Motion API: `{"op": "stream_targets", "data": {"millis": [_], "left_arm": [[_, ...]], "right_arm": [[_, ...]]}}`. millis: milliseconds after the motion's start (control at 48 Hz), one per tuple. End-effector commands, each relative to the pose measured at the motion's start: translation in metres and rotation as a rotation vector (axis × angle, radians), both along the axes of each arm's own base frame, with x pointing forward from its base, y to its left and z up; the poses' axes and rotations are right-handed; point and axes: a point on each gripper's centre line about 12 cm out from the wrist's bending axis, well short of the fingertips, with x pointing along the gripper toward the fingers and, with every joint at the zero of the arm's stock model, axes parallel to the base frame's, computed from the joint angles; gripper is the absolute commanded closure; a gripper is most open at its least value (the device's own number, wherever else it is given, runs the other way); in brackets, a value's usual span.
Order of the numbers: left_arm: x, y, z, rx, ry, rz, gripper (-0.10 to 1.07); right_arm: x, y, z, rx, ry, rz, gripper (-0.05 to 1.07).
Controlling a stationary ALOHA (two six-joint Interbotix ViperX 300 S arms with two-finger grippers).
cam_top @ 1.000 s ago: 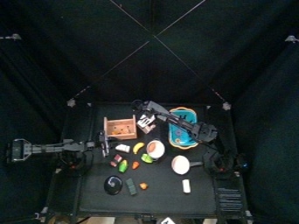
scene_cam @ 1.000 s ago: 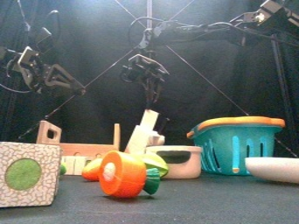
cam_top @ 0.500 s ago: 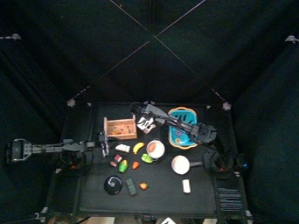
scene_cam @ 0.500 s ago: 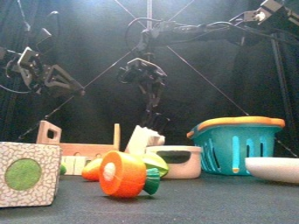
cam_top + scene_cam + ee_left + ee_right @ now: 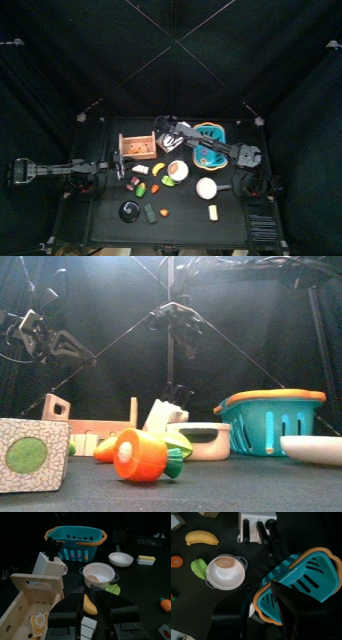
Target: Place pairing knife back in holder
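Plainly, the right tool [image 5: 264, 612] is held wide open and empty above the blue basket [image 5: 308, 579] and the white bowl [image 5: 226, 573]. The white holder [image 5: 252, 523] is stood on the table [image 5: 191, 597] near them, with dark knife handles [image 5: 260, 533] lodged in it.

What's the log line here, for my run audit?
knife: in white block | right gripper: open, empty | left arm: idle

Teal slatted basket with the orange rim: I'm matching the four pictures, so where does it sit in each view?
Top view: teal slatted basket just right of the picture's middle.
Front view: right side.
Left wrist view: beyond the white two-handled pot, basket.
Right wrist view: beside that pot, basket.
Shared landmark: the pot.
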Motion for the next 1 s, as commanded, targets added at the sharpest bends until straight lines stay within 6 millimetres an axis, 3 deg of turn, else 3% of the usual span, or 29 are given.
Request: {"op": "stream_targets", "data": {"millis": [0,188,375,646,979], "left_arm": [[0.003,0.0,0.005,0.003,-0.015,-0.004,0.34],[0.003,0.0,0.006,0.003,-0.018,-0.004,0.34],[0.004,0.0,0.007,0.009,-0.022,-0.005,0.34],[0.005,-0.002,0.008,0.008,-0.025,-0.014,0.34],[0.006,-0.005,0.011,0.018,-0.035,-0.032,0.34]], "right_arm": [[-0.013,0.03,0.032,-0.044,-0.084,0.015,0.28],[-0.025,0.066,0.039,-0.082,-0.147,0.04,0.28],[-0.04,0.088,0.036,-0.129,-0.205,0.031,0.28],[-0.06,0.107,0.017,-0.208,-0.34,0.064,0.28],[-0.078,0.118,-0.03,-0.159,-0.523,0.081,0.28]]}}
